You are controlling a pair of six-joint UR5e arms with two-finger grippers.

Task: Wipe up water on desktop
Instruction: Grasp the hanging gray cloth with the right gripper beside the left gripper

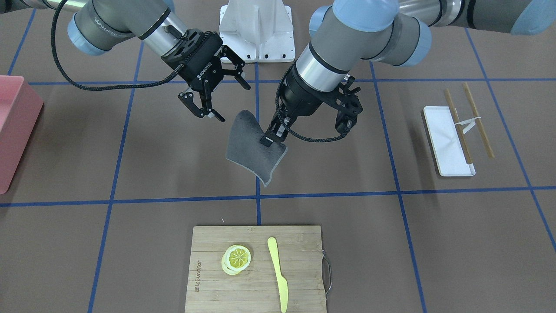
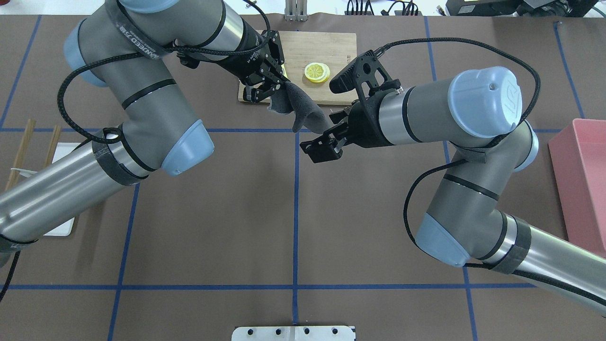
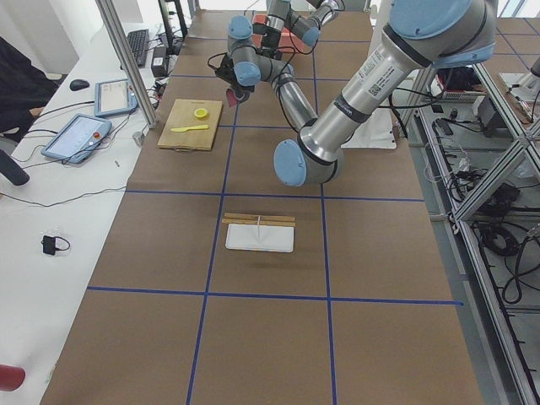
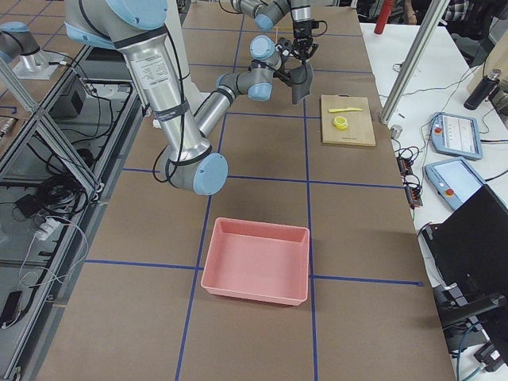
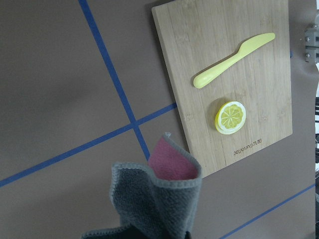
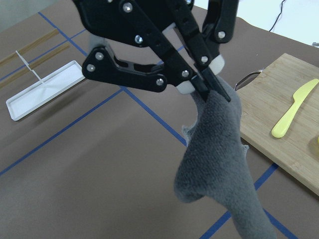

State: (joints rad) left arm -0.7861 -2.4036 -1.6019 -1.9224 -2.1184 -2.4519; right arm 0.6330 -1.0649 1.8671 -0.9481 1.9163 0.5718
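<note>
My left gripper (image 1: pixel 270 140) is shut on the edge of a grey cloth (image 1: pixel 254 148) and holds it in the air over the middle of the brown desktop (image 1: pixel 173 152). The cloth hangs folded, with a pink inner side in the left wrist view (image 5: pixel 169 164). My right gripper (image 1: pixel 232 102) is open and empty, close beside the cloth's top edge, not touching it. In the right wrist view the left gripper (image 6: pixel 209 84) pinches the cloth (image 6: pixel 214 149). From overhead the cloth (image 2: pixel 298 102) hangs between both grippers. I can make out no water on the desktop.
A bamboo cutting board (image 1: pixel 256 269) with a lemon slice (image 1: pixel 236 257) and a yellow knife (image 1: pixel 278 269) lies beyond the cloth. A white tray (image 1: pixel 447 143) with two wooden bars sits on my left side. A pink bin (image 1: pixel 13 126) stands on my right side.
</note>
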